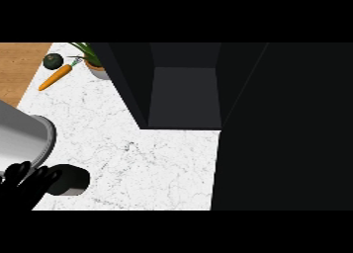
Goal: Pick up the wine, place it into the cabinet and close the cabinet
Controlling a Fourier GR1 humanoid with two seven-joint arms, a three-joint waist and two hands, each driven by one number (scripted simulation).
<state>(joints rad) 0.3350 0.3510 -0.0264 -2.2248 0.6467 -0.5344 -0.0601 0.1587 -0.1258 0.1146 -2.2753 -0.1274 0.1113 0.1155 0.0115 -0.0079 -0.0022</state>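
Head view. I see the left robot hand point(22, 184) at the lower left corner, its dark fingers lying over a dark cylindrical object point(69, 181) on the white marble worktop point(157, 163). I take that object to be the wine, though it is dark against a dark hand and I cannot confirm it is a bottle. I cannot tell whether the fingers are curled round it or merely resting against it. The right robot hand does not show anywhere in this view.

Task status, as I judge it: the wine is on the worktop at the lower left, not lifted. The cabinet point(183, 94) stands open at upper centre, its grey interior visible and nothing inside. Its door point(288, 128), as I read the large dark panel, fills the right side. Pick-up, placement and closing all remain.

Surroundings: a carrot point(55, 77) and a round dark green vegetable point(53, 61) lie at the upper left, next to a potted plant point(93, 63). All three sit well apart from the wine. A large grey curved body point(15, 136) sits just above the hand, close to the wine.

Obstruction: none that I see; only bare worktop lies between the wine and the opening, so I expect the path is clear.
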